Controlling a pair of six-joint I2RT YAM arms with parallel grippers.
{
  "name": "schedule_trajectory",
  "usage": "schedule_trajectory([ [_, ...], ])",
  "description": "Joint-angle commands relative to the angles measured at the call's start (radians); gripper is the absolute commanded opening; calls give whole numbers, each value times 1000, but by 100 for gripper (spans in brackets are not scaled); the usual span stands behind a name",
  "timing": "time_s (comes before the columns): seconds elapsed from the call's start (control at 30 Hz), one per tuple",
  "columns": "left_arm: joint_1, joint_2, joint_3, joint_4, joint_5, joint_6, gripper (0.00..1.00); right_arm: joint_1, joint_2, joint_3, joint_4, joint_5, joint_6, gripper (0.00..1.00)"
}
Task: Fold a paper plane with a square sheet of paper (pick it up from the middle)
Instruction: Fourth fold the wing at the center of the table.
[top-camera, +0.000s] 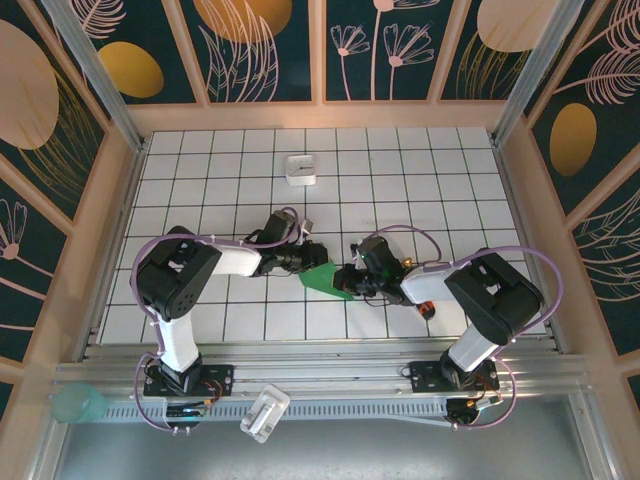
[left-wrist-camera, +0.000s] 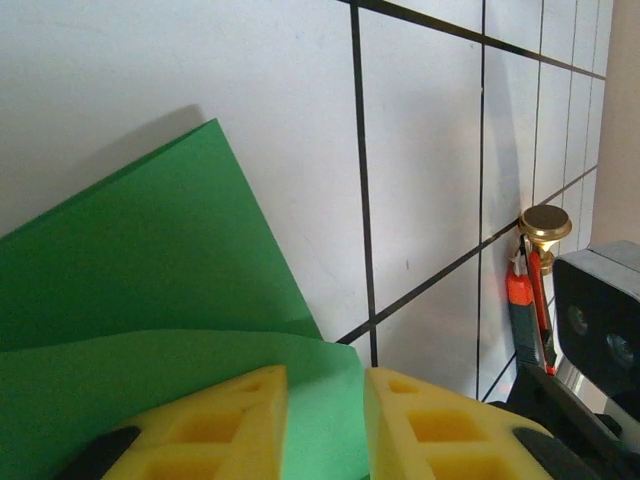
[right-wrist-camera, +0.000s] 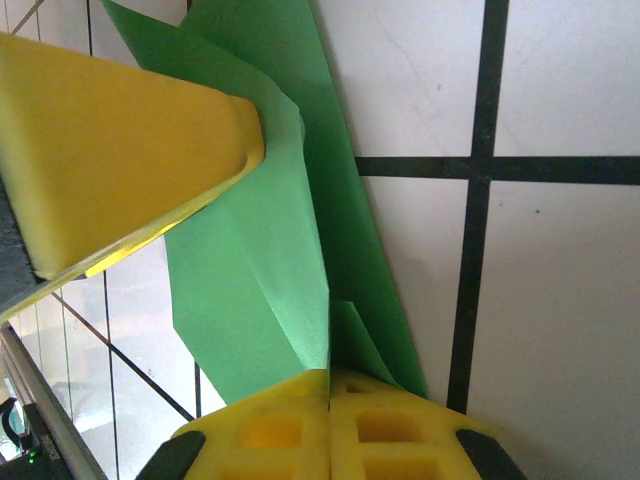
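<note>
Plainly, my right gripper (right-wrist-camera: 330, 390) was clenched on the square sheet of paper (right-wrist-camera: 262, 270), pinching its creased green folds. My left gripper (left-wrist-camera: 325, 400) stood slightly parted, astride the paper's other edge, at the middle of the top view. Beneath lay the white gridded bench (top-camera: 400, 170); dark floral wall panels (top-camera: 265, 40) ringed it.

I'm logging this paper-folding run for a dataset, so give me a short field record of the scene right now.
paper: green paper, creased into layers, between the two grippers
left gripper: jaws slightly apart, paper seen in the gap
right gripper: shut on the paper's folded edge
elsewhere: white box toward the far side; screwdriver to the right of the paper
</note>
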Motion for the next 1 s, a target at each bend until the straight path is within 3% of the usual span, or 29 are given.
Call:
schedule_trajectory([
  [0.0, 13, 12, -25, -20, -24, 21, 27, -9, 4, 1, -32, 21, -1, 7],
  [0.97, 22, 50, -67, -29, -50, 69, 25, -9, -100, 17, -82, 5, -74, 21],
])
